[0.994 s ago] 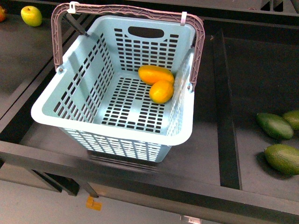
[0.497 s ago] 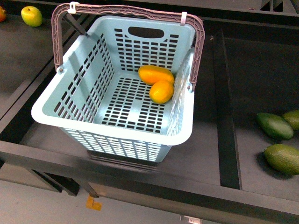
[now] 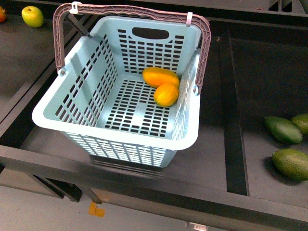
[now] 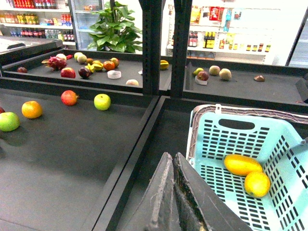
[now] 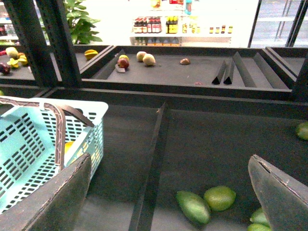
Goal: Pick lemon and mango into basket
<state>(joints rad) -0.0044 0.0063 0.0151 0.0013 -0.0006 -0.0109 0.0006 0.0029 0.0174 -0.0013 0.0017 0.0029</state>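
The pale teal basket (image 3: 72, 103) stands on the dark shelf with its brown handle (image 3: 130, 9) tipped back. On its slotted floor, toward the far right corner, lie the long mango (image 3: 160, 76) and the rounder lemon (image 3: 166, 94), touching each other. The left wrist view shows the same pair, mango (image 4: 242, 164) and lemon (image 4: 257, 184), inside the basket (image 4: 207, 144). My left gripper (image 4: 172, 159) is shut and empty, hovering beside the basket's left rim. My right gripper (image 5: 171, 168) is open and empty, to the right of the basket (image 5: 29, 144). Neither arm appears in the front view.
Dark green oval fruits (image 3: 284, 130) lie on the shelf to the right, also in the right wrist view (image 5: 193, 206). A yellow-green apple (image 3: 32, 16) sits at the far left. Raised black dividers (image 3: 233, 110) separate the shelf bays. More fruit (image 4: 32, 109) lies left of the basket.
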